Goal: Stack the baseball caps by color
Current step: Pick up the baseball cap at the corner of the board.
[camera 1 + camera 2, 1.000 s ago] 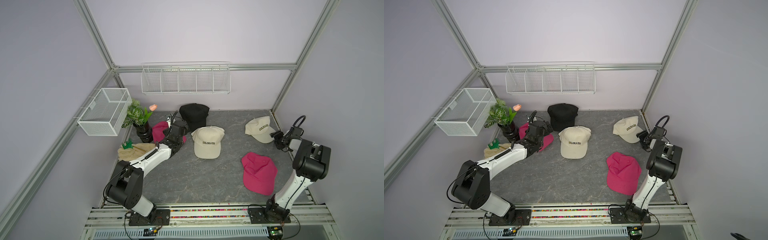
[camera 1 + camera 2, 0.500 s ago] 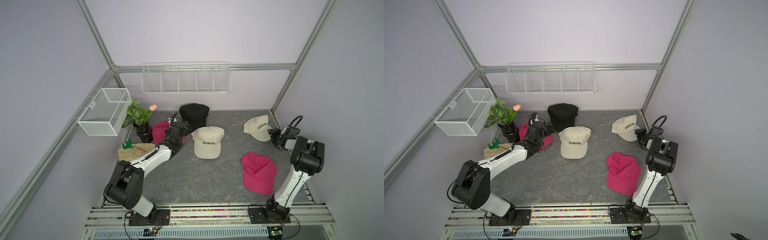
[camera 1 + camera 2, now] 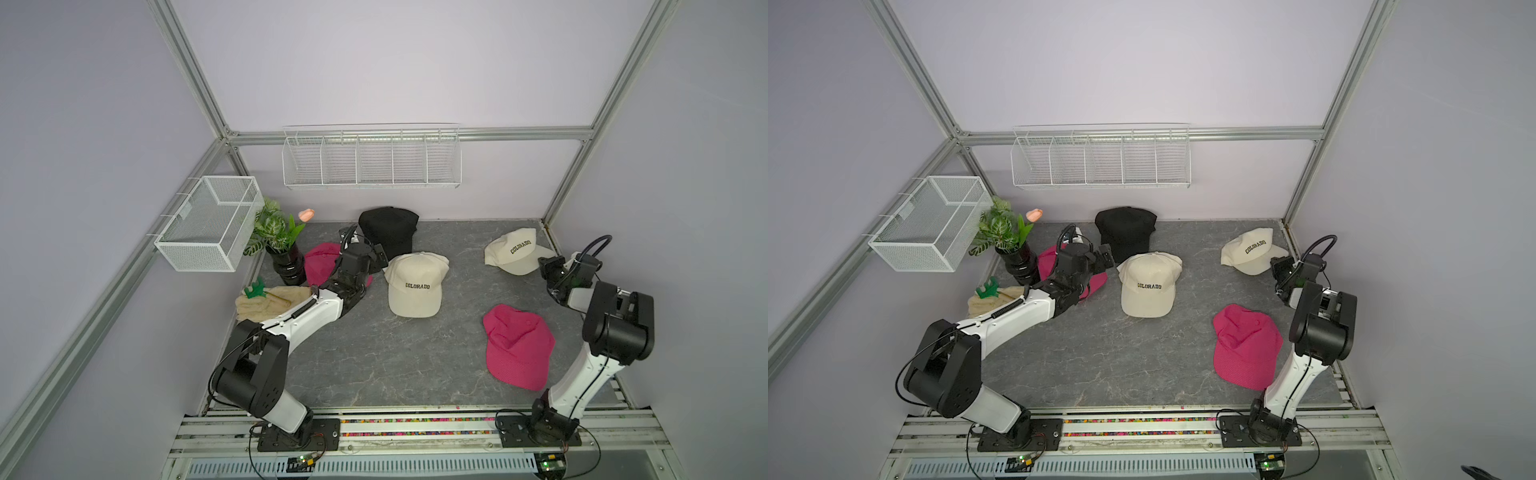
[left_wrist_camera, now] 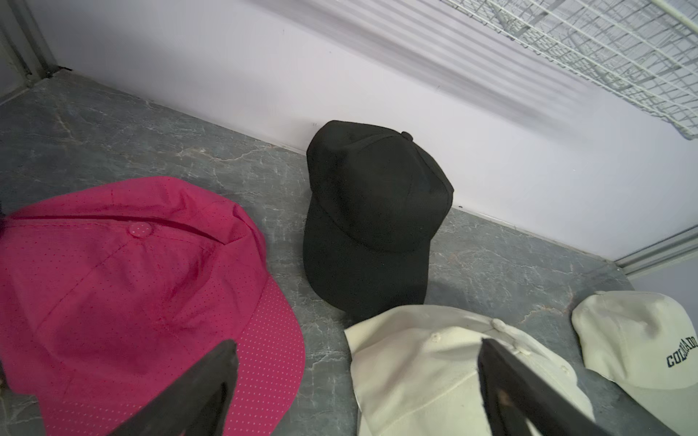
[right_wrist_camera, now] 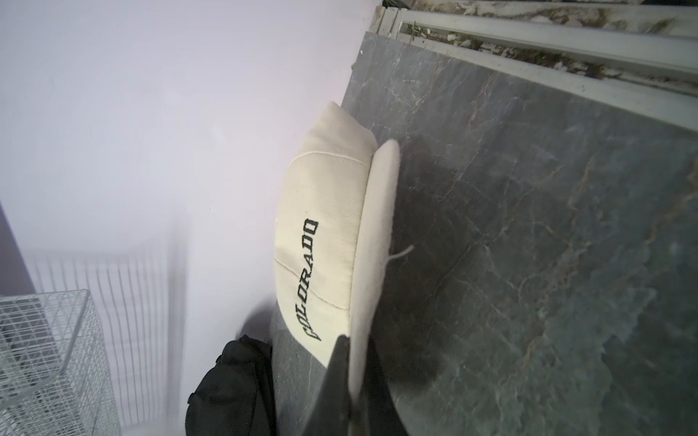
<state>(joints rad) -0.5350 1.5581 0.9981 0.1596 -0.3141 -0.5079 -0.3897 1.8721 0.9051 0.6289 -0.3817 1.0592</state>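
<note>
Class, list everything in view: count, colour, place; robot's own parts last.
Lettered caps: two seen, cream, centre and far right.
Plain cap: one seen, black, back wall.
Mesh caps: two, pink, front right and back left.
Wire shelf: one, white, back wall.
Mesh basket: one, white, left wall.
Plant: one, green, black vase, back-left corner.
Towel: one, cream, left edge, under green toy.
Left gripper: one, black, open, beside back pink cap.
Right gripper: one, black, shut on far-right cap's brim.
</note>
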